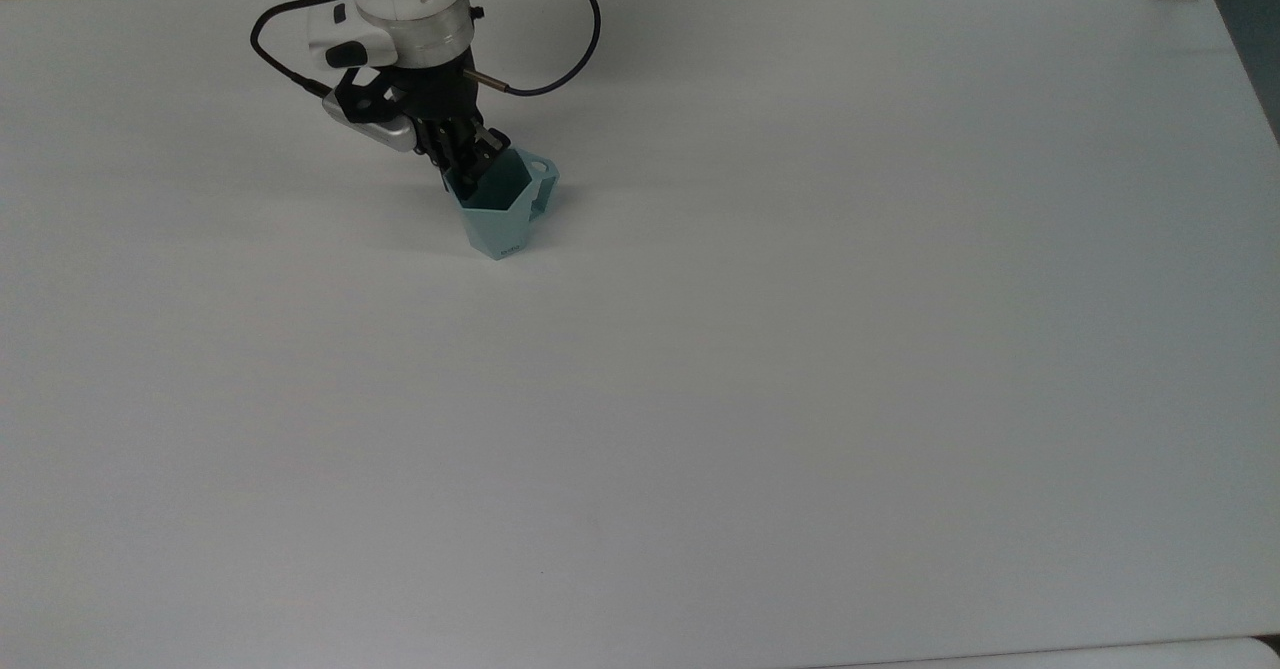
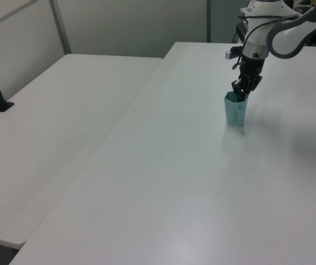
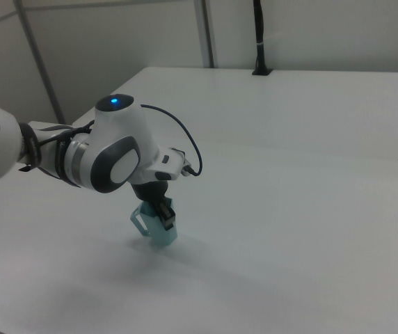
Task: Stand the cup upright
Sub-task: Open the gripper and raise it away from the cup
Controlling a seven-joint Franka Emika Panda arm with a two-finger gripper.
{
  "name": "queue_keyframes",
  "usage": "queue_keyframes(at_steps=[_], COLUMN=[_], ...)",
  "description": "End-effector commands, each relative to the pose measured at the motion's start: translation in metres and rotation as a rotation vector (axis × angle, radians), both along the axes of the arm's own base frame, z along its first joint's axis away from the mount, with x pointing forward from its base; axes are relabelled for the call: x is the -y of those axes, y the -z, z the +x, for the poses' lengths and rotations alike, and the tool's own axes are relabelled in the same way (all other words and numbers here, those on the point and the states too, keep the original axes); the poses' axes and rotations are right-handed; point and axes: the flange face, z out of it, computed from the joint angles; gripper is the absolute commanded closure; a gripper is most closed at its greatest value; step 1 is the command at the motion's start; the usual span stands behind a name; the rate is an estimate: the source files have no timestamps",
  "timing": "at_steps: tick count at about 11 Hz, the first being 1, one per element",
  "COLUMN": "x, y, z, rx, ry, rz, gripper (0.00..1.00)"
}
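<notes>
A small pale teal plastic cup (image 1: 505,209) with flat faceted sides, a hexagonal rim and an angular side handle stands mouth-up on the wide white table (image 1: 800,349), in the upper part of the top view, a little left of centre. Its tapered base meets the table surface and its body looks close to vertical in the left view (image 2: 236,109). In the top view the handle sticks out from the cup's right side; in the right view (image 3: 157,228) it points to the left.

The white Franka arm's black two-finger gripper (image 1: 466,171) comes down onto the cup from above, at the rim's left edge in the top view. The dark fingers (image 1: 470,175) sit narrow on that edge of the wall, one reaching down inside the mouth and the other against the outside, and they are opening to let go of the cup's wall. In the left view the gripper (image 2: 241,93) meets the top of the cup, with the grey and white wrist above it. In the right view the rounded white arm housing (image 3: 119,153) with a blue light on top hangs just over the cup, and the gripper (image 3: 164,212) covers part of the rim.

A black cable (image 1: 560,44) loops from the wrist. A second white table (image 2: 47,143) stands beside the main one in the left view.
</notes>
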Motion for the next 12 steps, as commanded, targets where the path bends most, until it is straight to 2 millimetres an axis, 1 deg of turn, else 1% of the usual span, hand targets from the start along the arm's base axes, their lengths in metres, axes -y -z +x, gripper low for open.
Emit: queue_keyframes(at_steps=[1,2,4,6,7,8,9,10,11,12], x=[-0.002,-0.003,-0.004,-0.005,-0.003,0.004,0.008,0.01,0.017,0.023], y=[-0.009,-0.018,-0.052,-0.102,-0.13,-0.157,-0.178,-0.195,-0.213,-0.224], z=[-0.002,0.0,0.009,0.023,0.029,0.031,0.029,0.022,0.013,0.005], rx=[0.003,0.01,0.024,0.038,0.034,0.034,0.039,0.022,-0.025,-0.089], ry=[-0.002,-0.001,-0.008,-0.04,-0.042,-0.042,-0.108,-0.236,-0.356,-0.485], rz=[0.02,0.023,0.031,0.028,0.03,0.031,0.018,-0.006,-0.064,-0.101], gripper=[0.0,0.0,0.0,0.0,0.0,0.0,0.0,0.0,0.0,0.0])
